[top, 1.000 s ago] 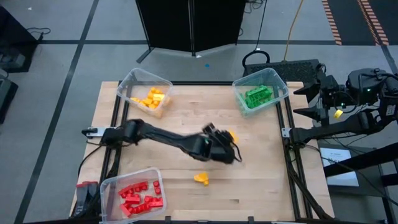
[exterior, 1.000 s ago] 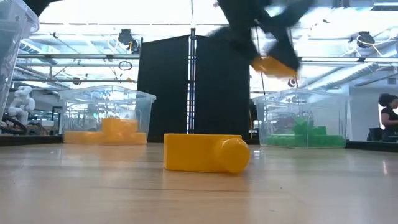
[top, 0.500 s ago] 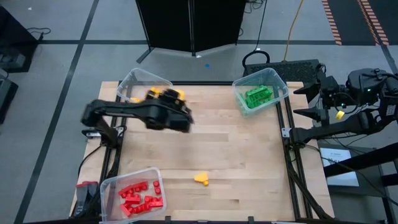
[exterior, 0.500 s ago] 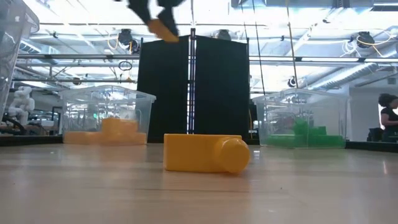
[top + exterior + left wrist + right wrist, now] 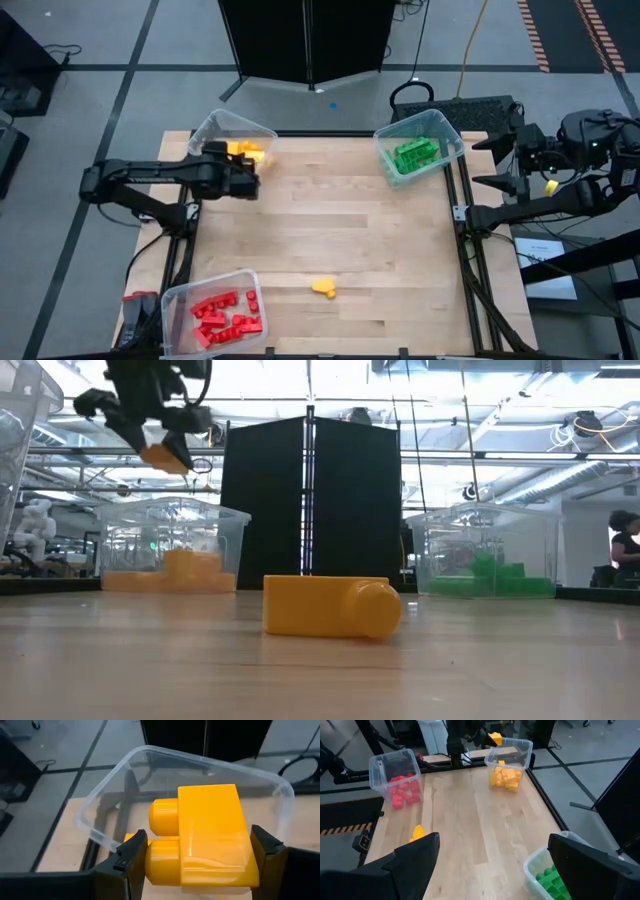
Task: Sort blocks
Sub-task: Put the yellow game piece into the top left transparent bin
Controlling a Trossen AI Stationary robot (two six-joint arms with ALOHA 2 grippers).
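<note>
Left gripper (image 5: 243, 172) poised over the clear bin of yellow blocks (image 5: 232, 146) at the table's far-left corner; its fingers (image 5: 131, 865) clamp a yellow block (image 5: 205, 840) between them, studs sideways, seen from the left wrist view against the bin's rim; in the low view the same block (image 5: 163, 457) hangs in the air above that bin (image 5: 172, 546), clear of the pile inside; yellow blocks already lying in the bin (image 5: 505, 776).

One loose yellow block (image 5: 323, 287) lies on its side on the wooden table (image 5: 340, 230), near the front edge and about mid-width, well apart from all three bins; in the low view it fills the centre foreground (image 5: 330, 605), studs pointing right.

Bin of green blocks (image 5: 417, 150) at the far-right corner, green blocks (image 5: 413, 153) heaped inside; bin of red blocks (image 5: 213, 311) at the near-left corner, red blocks (image 5: 228, 314) spread on its floor.

Right gripper (image 5: 490, 865) parked off the table's right side, fingers spread wide, nothing between them; a person at the far right of the low view (image 5: 625, 550), beyond the table.
</note>
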